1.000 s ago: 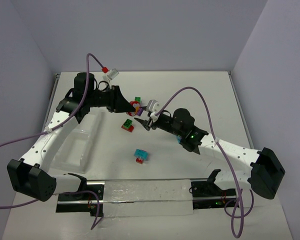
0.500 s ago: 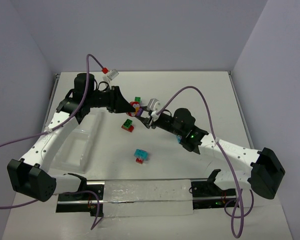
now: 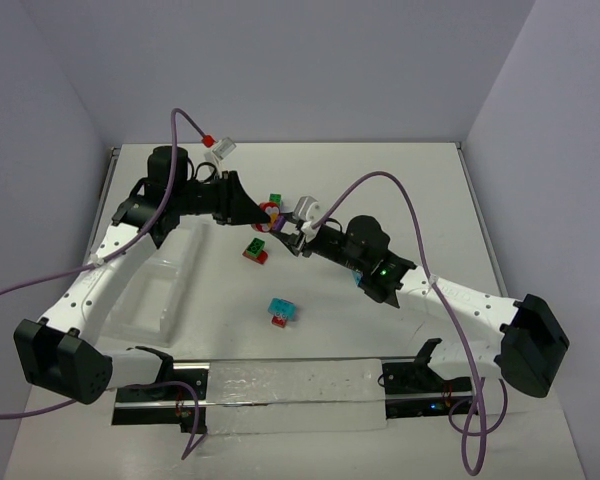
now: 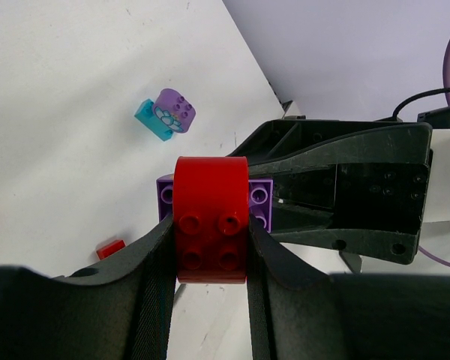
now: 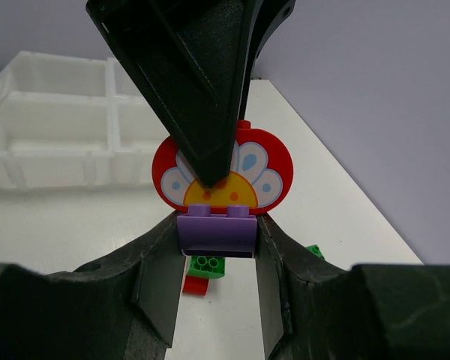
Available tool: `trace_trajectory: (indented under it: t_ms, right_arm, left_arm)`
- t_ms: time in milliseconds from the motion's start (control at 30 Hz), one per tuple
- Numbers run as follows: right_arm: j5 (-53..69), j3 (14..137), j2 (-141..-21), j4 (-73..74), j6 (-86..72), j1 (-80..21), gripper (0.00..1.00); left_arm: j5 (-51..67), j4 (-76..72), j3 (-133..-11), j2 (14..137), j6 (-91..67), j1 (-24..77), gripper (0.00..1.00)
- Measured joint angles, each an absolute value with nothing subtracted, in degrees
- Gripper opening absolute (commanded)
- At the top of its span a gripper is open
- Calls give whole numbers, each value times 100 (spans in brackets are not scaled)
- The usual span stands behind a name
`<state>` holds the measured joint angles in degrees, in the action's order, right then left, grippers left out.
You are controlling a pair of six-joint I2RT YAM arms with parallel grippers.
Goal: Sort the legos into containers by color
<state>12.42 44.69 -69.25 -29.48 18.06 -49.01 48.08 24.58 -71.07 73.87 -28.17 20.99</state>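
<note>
- Our left claw (image 4: 210, 244) pinches the red brick (image 4: 210, 202), and our right claw (image 5: 216, 255) pinches the purple brick (image 5: 216, 232) joined to it, both held above the table (image 3: 400, 190).
- The tray (image 3: 170, 300) lies to the left, and its compartments look empty.

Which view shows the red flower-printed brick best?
Right wrist view: the red brick faces it, flower print clear. The left wrist view shows only its studded side; the top view, a tiny red speck.

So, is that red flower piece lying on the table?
No, the red flower piece is pinched in the left tool above the table, with the right tool gripping its purple brick.
</note>
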Motion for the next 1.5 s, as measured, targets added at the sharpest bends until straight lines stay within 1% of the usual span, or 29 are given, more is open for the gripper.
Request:
trace_trajectory:
  t_ms: [200, 367, 467, 600, 700, 800, 900, 1000, 1133, 1233, 1467, 1500]
  right_arm:
    - [1139, 4415, -6882, -3091, 1687, -4925, 0]
    - [1012, 3963, -6475, -3051, 1488, -4936, 0]
    - [940, 3826, -6273, -3028, 1401, -4936, 0]
    - [754, 3782, -6087, -2896, 1239, -4936, 0]
    - [554, 3778, -5894, -2656, 1053, -4936, 0]
    - [237, 3795, -5615, -2276, 795, -4936, 0]
    - [-97, 4051, -5494, -1588, 448, -4936, 0]
    - [-333, 4570, -5571, -824, 11, -4936, 0]
    - [-610, 5162, -5797, -126, -571, -4936, 0]
    - [-731, 5231, -5860, 241, -960, -4936, 0]
    - [-999, 5559, -6206, 1082, -1453, -4936, 0]
    - [-1038, 5582, -6224, 1160, -1476, -4936, 0]
  left_arm:
    - [4839, 2268, -6978, 7223, -3102, 1929, 0]
    - [4815, 1661, -6585, 6884, -3574, 988, 0]
    - [4791, 1479, -6521, 6855, -3775, 753, 0]
    - [4558, 1624, -6560, 6873, -3858, 511, 0]
    - [4003, 2083, -6779, 6999, -3838, -3, 0]
    - [3211, 2643, -7033, 7205, -3830, -638, 0]
    - [2210, 3144, -7097, 7376, -3828, -1171, 0]
    - [1369, 3616, -7216, 7673, -3779, -1483, 0]
    - [517, 4004, -7613, 8367, -3703, -1627, 0]
    - [234, 4004, -7838, 8876, -3684, -1733, 0]
    - [-263, 3991, -8003, 9610, -3611, -1859, 0]
    - [-316, 3990, -8003, 9680, -3586, -1859, 4]
